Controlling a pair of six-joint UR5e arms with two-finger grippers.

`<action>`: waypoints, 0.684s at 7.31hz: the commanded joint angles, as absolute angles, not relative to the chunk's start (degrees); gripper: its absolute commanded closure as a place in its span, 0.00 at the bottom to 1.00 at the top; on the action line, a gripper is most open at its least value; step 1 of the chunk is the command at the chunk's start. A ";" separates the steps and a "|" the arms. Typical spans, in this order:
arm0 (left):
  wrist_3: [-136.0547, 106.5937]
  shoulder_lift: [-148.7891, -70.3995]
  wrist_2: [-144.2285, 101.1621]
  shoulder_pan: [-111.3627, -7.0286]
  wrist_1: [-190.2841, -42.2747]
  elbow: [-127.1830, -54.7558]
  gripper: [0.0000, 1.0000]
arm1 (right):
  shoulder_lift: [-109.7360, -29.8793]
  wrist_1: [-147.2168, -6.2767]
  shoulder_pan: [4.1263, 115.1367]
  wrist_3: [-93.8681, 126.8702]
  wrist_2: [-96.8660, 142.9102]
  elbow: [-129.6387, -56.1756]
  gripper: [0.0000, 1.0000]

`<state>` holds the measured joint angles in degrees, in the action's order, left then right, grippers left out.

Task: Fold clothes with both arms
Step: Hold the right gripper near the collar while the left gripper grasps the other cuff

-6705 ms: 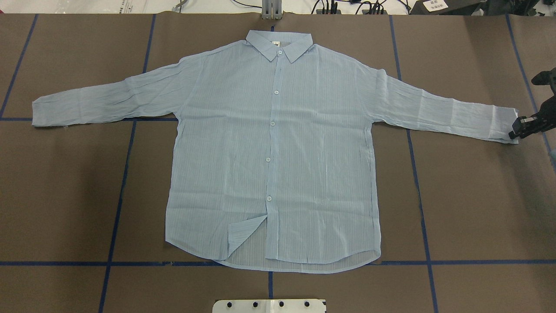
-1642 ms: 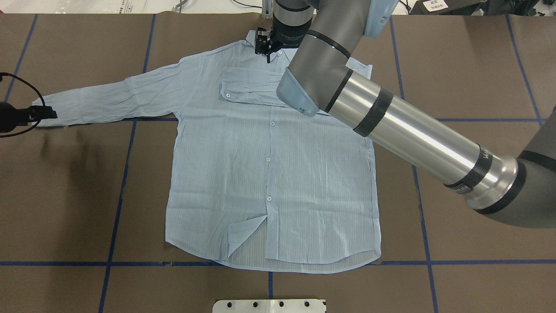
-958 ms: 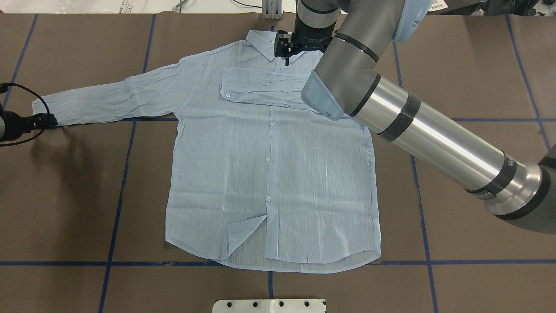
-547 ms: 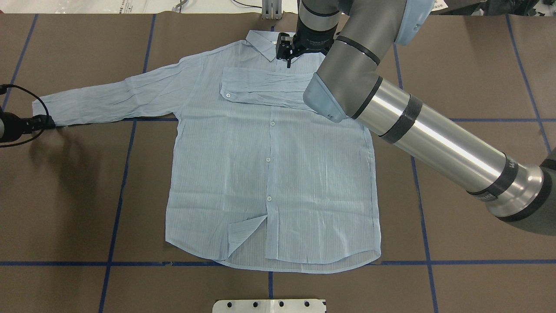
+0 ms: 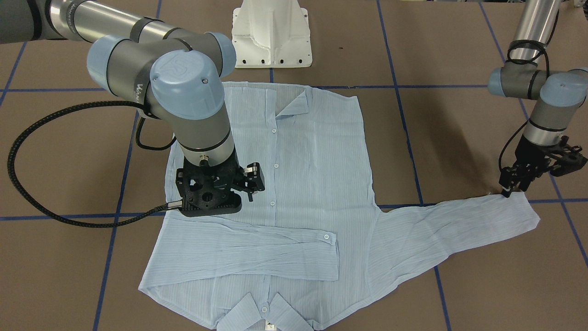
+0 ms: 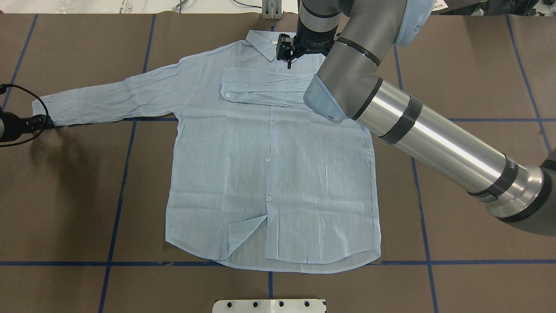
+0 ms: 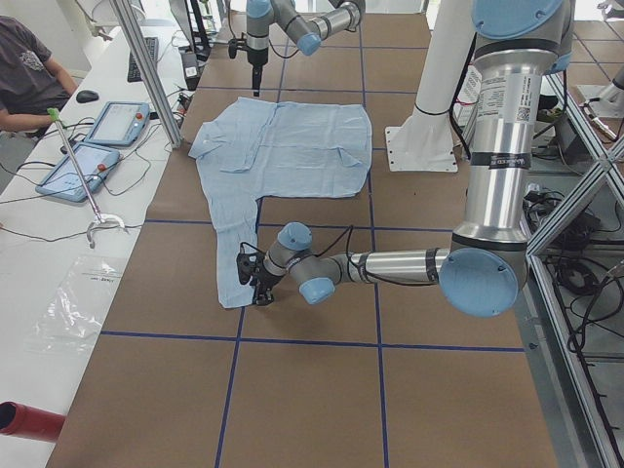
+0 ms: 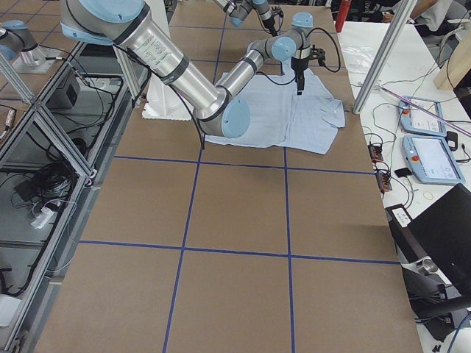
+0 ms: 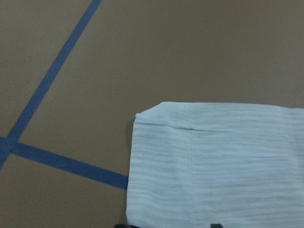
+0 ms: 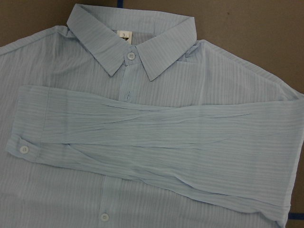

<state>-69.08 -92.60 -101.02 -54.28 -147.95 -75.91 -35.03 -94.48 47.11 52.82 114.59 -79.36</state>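
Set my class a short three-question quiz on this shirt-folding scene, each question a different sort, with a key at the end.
1. True or false: both sleeves of the shirt lie folded across its chest.
2. Which gripper is at the cuff of the outstretched sleeve? A left, B right.
3. Fill in: the folded sleeve lies just below the ____.
Key: 1 false; 2 A, the left gripper; 3 collar.

The long silver-grey right arm (image 6: 434, 139) with light blue caps is reaching far forward, and its black two-finger right gripper (image 6: 286, 58) is pointing straight down, holding nothing. It is hard to see if its fingers are apart. The silver-grey left arm (image 5: 535, 23) is bending down, and its black left gripper (image 5: 507, 189) is hanging low with fingers spread apart.
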 commanded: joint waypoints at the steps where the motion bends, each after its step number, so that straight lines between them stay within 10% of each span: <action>1: -69.08 -92.72 -100.37 -54.32 -147.83 -75.68 0.34 | -35.33 -94.40 47.11 52.82 114.43 -79.37 0.00; 5: -69.08 -92.72 -98.88 -54.84 -147.74 -75.41 0.36 | -35.59 -94.31 46.93 53.00 114.17 -79.45 0.00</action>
